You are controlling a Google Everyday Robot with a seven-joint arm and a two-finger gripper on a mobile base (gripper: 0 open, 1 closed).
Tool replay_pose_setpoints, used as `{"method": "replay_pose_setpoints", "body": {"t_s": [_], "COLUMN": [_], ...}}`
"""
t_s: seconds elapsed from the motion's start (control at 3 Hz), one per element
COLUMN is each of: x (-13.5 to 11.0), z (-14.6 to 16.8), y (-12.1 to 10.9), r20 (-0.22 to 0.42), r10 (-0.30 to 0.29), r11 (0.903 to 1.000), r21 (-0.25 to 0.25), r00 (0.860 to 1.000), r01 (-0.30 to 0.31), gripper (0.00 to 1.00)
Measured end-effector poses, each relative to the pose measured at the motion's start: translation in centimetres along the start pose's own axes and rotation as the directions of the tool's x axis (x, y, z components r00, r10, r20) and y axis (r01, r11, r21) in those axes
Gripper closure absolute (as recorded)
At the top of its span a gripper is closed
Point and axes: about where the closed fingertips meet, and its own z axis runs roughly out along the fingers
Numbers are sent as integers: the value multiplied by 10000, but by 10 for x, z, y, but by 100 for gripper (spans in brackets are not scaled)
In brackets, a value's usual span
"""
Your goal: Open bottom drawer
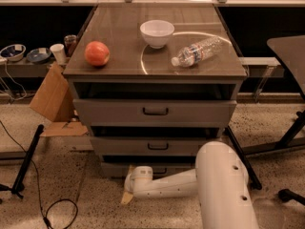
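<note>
One pincer (127,196) of yours is hanging low beside the bottom drawer (114,168); it is open, not gripping anything.

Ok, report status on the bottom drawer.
Gripper low near floor, under bottom drawer left end. Drawer not grasped. Only the arm crosses its front.

Desk (119,37) taken as reference.

- On its top: apple (96,53) at the left, bowl (157,33) mid-top toward the back, bottle (196,51) lying on its side at the right.
- In its front: three drawers stacked, with the bottom drawer (112,169) lowest, by the floor.
- Hand (127,196) low before the desk, just in front of that drawer's left half.
- Arm (224,185) at the desk's right front.
- Cardboard box (51,99) on the floor left of the desk.
</note>
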Motion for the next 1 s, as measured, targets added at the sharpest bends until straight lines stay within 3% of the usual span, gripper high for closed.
{"method": "replay_pose_setpoints", "body": {"t_s": [0.33, 0.67, 1.0], "x": [-4, -11, -20], "z": [0, -11, -18], "y": [-1, -8, -19], "r20": [-58, -1, -19], "r10": [162, 310, 205], "r11": [9973, 9868, 9776], "r21": [724, 1589, 2095], "r00": [9999, 9995, 9998], "r01": [-157, -306, -197], "gripper": [0, 0, 0]}}
